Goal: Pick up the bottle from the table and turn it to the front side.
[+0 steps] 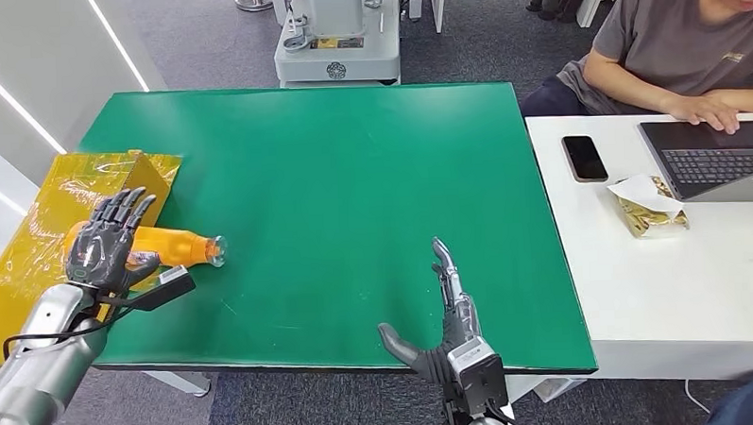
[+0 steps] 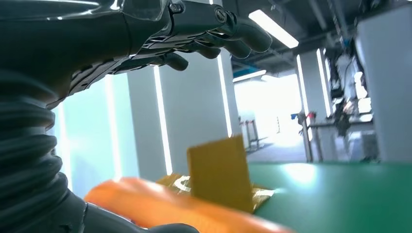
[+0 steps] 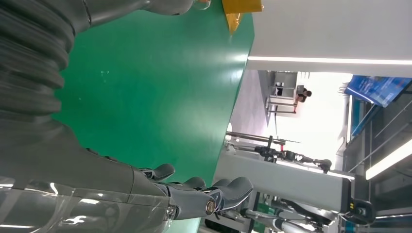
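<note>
An orange bottle [image 1: 173, 246] is in the air near the left edge of the green table [image 1: 352, 166], its clear cap end pointing right. My left hand [image 1: 109, 240] hovers over the bottle's base end with fingers spread and the thumb low beside the bottle. In the left wrist view the fingers [image 2: 209, 29] arch well above the blurred orange bottle [image 2: 160, 204], not closed on it. My right hand [image 1: 448, 328] is at the table's front edge, fingers stretched out and holding nothing; in the right wrist view the hand [image 3: 160, 194] hangs over the green surface.
Yellow plastic packaging [image 1: 42, 224] lies at the table's left edge behind the bottle. A white table [image 1: 640, 288] on the right carries a phone [image 1: 584, 157], a laptop [image 1: 711, 155] and a snack packet [image 1: 649, 206]; a person [image 1: 688, 41] types there. A machine base [image 1: 337, 44] stands beyond the far edge.
</note>
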Controlling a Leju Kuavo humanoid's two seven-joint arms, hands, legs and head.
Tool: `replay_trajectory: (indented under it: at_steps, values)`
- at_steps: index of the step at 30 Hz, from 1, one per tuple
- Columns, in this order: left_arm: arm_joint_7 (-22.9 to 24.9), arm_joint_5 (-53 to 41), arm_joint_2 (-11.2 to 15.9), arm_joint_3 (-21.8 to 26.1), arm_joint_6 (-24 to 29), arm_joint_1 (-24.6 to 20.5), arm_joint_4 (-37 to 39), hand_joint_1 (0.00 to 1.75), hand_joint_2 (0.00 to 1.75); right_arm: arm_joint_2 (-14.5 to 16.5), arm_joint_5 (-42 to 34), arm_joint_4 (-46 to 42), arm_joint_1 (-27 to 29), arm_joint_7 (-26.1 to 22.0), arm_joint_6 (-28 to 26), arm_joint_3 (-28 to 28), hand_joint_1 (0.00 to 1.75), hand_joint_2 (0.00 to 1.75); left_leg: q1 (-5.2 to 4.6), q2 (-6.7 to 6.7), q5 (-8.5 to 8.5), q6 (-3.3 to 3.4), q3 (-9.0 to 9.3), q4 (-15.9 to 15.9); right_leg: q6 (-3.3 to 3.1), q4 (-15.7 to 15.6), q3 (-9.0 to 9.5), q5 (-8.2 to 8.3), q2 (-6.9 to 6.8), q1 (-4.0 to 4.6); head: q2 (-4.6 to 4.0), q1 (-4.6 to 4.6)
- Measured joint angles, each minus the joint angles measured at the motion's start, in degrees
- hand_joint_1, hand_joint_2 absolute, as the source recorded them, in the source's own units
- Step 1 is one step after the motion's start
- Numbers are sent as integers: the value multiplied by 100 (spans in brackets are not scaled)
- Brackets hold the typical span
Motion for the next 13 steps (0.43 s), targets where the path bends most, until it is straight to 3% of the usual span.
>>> replay_trajectory:
  at_steps: [4, 8, 13]
  values:
    - [-430, 719, -16, 334, -102, 25, -639, 0, 175, 1, -2, 3, 23, -55, -58, 0, 0, 175, -1, 0, 0, 0, 1, 1, 0, 0, -1, 0, 0, 0, 0, 0]
    - [-508, 1174, -43, 430, -224, 58, -955, 0, 175, 2, -2, 3, 30, -86, -84, 0, 0, 175, -2, 1, 0, 0, 2, 1, 0, -1, -1, 0, 0, 0, 0, 0]
    - [-592, 2749, -404, 377, -455, 336, -2584, 0, 175, 2, -93, 21, 23, -218, -175, 2, 0, 175, -4, -1, -1, 1, 0, 1, 2, -5, 6, 1, -3, -1, 0, 1]
